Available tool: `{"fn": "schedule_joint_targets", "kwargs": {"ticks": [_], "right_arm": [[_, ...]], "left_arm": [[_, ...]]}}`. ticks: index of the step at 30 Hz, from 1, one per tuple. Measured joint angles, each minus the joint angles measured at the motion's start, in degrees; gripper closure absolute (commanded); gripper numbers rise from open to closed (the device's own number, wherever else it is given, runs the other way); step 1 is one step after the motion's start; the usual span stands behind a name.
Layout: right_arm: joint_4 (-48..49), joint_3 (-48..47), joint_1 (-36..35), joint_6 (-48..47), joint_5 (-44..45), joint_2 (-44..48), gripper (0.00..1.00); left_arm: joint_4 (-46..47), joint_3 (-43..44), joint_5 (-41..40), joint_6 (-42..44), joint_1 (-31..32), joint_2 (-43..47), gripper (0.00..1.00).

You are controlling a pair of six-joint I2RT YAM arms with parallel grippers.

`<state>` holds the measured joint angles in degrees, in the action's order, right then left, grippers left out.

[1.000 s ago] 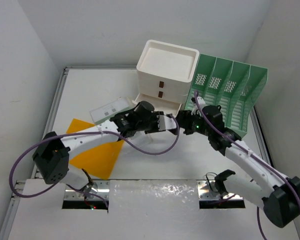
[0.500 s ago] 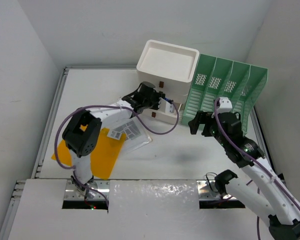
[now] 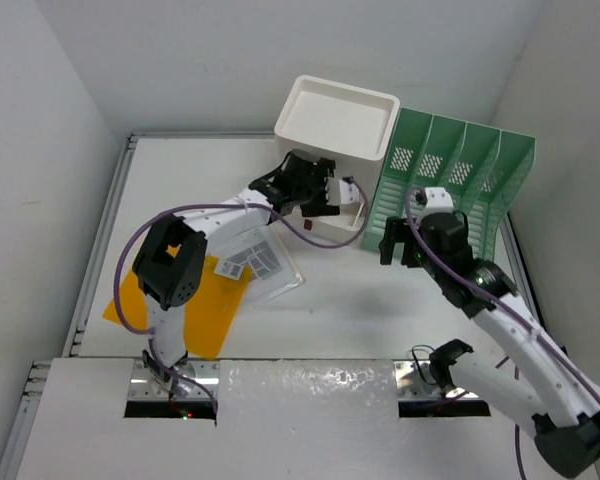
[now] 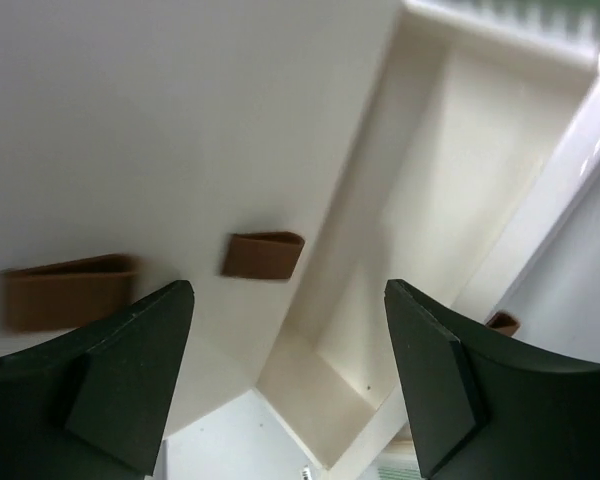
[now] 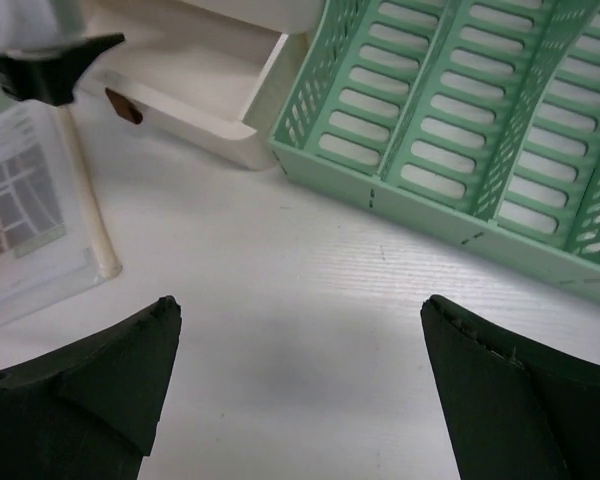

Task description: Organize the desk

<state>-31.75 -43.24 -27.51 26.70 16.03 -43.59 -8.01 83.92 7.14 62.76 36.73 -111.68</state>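
Observation:
The white desk [image 3: 360,310] carries everything. My left gripper [image 3: 342,195] is open and empty, right at the front of the white three-drawer box [image 3: 335,125]. In the left wrist view the gripper [image 4: 290,385] looks past a brown drawer handle [image 4: 263,255] into the pulled-out bottom drawer [image 4: 420,200], which looks empty. My right gripper [image 3: 392,245] is open and empty, hovering over bare desk [image 5: 310,330] in front of the green file rack [image 3: 460,190]. The open drawer [image 5: 200,90] shows at the upper left of the right wrist view.
A clear flat case with printed paper [image 3: 262,262] lies partly on an orange folder [image 3: 195,315] at the left. The case [image 5: 30,220] also shows in the right wrist view. The green rack [image 5: 480,120] stands against the drawer box's right side.
My left gripper left the desk's middle and moved up to the drawer box. My right gripper drew back to the right. The clear case now lies nearer, on the orange folder.

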Motion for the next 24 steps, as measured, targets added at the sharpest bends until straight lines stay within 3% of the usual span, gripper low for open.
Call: {"fn": "schedule_joint_targets", "kwargs": {"ticks": [3,5,6,7,9,10,11,13,15,20,24], "right_arm": [[0.6,-5.7,0.1,-2.3,1.1,-7.9,0.18],[1.5,-12.4,0.7,-3.9,1.1,-13.9,0.39],[2.1,-16.7,1.5,-4.4,0.5,-17.2,0.47],[3.2,-20.8,2.5,-4.8,-0.3,-20.3,0.54],[6.2,-28.0,5.9,-4.6,-2.6,-26.3,0.50],[7.9,-30.9,7.9,-4.1,-3.5,-28.9,0.28],[9.5,-33.4,9.9,-3.2,-3.9,-31.7,0.21],[11.3,-37.9,12.4,-2.8,-4.0,-36.9,0.11],[12.3,-42.3,13.6,-2.6,-3.8,-42.4,0.11],[11.2,-57.4,13.4,-2.1,-3.5,-58.3,0.13],[9.0,-64.9,13.0,-1.6,0.1,-66.0,0.16]], "left_arm": [[-1.5,2.6,1.1,-8.9,0.0,2.6,0.24],[-2.3,2.9,1.1,-15.3,0.0,5.8,0.27],[-2.6,2.9,1.1,-18.8,0.0,7.9,0.30],[-2.5,2.3,1.1,-22.0,0.0,10.2,0.49],[-2.5,-0.1,1.4,-27.8,0.0,15.4,0.70],[-2.7,-1.7,1.7,-30.1,0.0,18.0,0.84],[-3.3,-3.1,2.2,-32.4,0.0,20.0,0.87],[-4.7,-5.5,3.1,-35.7,-0.2,22.4,0.89],[-5.2,-8.0,3.8,-38.6,-0.4,22.8,0.87],[-3.5,-19.3,3.4,-44.2,-2.7,20.6,0.70],[-1.4,-23.0,1.4,-47.3,-4.0,16.3,0.57]]}}
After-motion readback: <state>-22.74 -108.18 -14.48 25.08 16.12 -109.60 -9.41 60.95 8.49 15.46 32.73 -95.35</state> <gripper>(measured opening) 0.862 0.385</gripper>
